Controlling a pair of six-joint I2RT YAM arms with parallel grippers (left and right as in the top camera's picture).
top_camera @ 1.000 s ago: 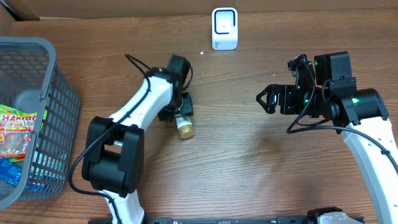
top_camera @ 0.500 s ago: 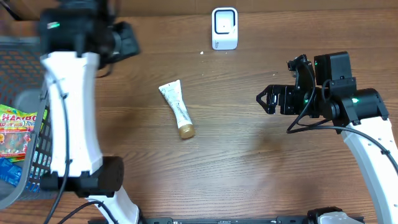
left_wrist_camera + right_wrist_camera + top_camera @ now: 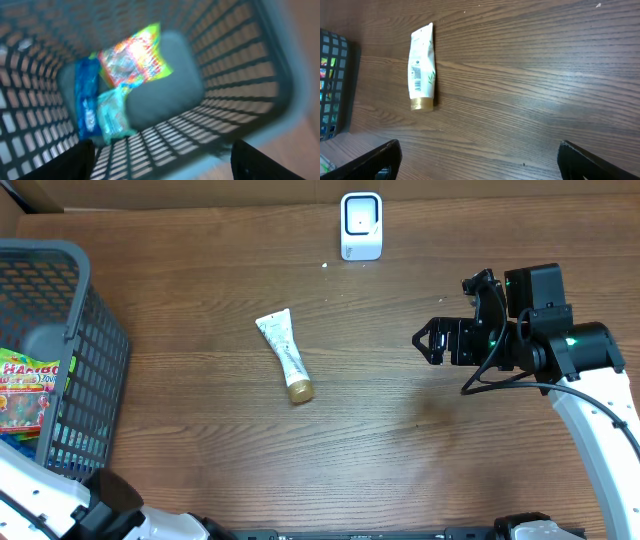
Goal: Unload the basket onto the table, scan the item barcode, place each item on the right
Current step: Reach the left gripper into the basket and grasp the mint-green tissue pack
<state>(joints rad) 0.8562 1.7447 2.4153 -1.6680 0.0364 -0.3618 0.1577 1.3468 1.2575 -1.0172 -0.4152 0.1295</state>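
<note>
White tube (image 3: 282, 350) with gold cap (image 3: 298, 390), grey grid-mesh basket (image 3: 103, 350), white scanner (image 3: 361, 225), brown wood-grain table (image 3: 400, 450), multicoloured candy bag (image 3: 22, 392)

- Left edge: basket (image 3: 100, 380) walls it off.
- Far edge: scanner (image 3: 361, 225) stands alone.
- Middle of the desk (image 3: 400, 460): tube (image 3: 284, 357), bare wood all round.

tube (image 3: 285, 358): white, gold cap, lying flat
place: well apart from scanner (image 3: 361, 225), cap end pointing away
</note>
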